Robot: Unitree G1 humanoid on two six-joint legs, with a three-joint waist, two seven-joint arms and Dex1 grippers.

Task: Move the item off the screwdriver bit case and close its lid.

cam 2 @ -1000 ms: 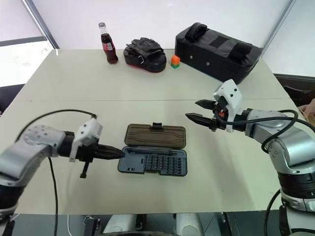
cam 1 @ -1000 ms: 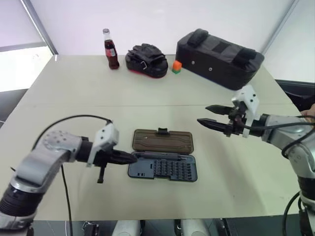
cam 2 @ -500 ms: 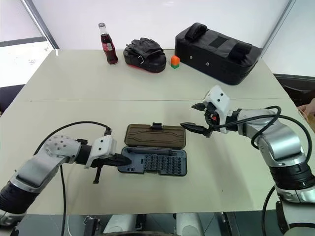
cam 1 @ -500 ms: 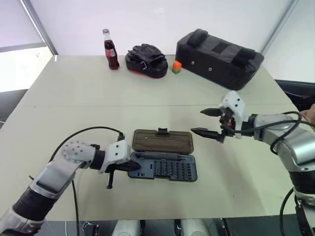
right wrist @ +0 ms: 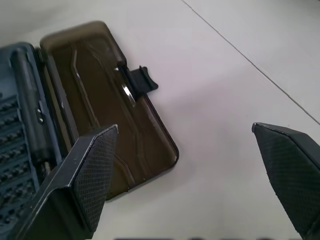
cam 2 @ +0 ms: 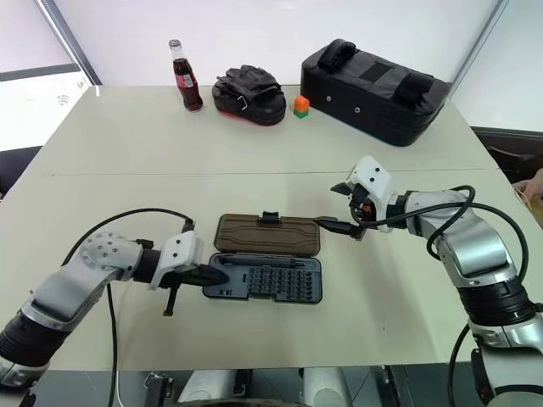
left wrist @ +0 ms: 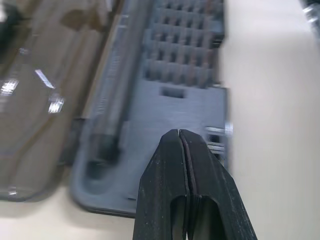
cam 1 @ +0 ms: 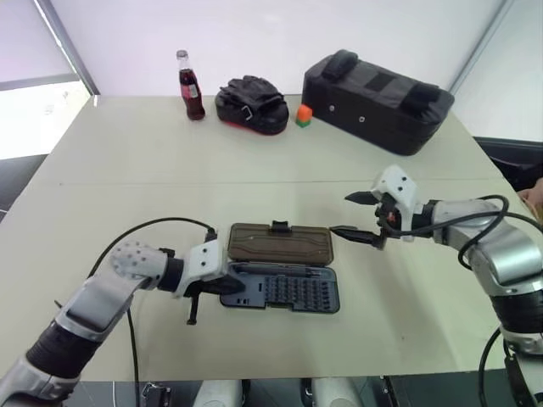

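The screwdriver bit case (cam 1: 282, 290), flat slate-grey plastic, lies open beside its smoky lid (cam 1: 280, 243); left hand (cam 1: 227, 283) closed, right hand (cam 1: 356, 215) spread.

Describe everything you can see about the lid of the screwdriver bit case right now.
The lid is a thin, translucent smoky-brown plastic panel with moulded ridges, swung fully open and lying flat on the table, hinged along the far edge of the grey tray. A small black latch tab sticks out from its far long edge. Nothing rests on it; the open right gripper hovers by its right end.

The screwdriver bit case (left wrist: 165, 115) is blurred in the left wrist view — its bits indistinct, edges cropped.
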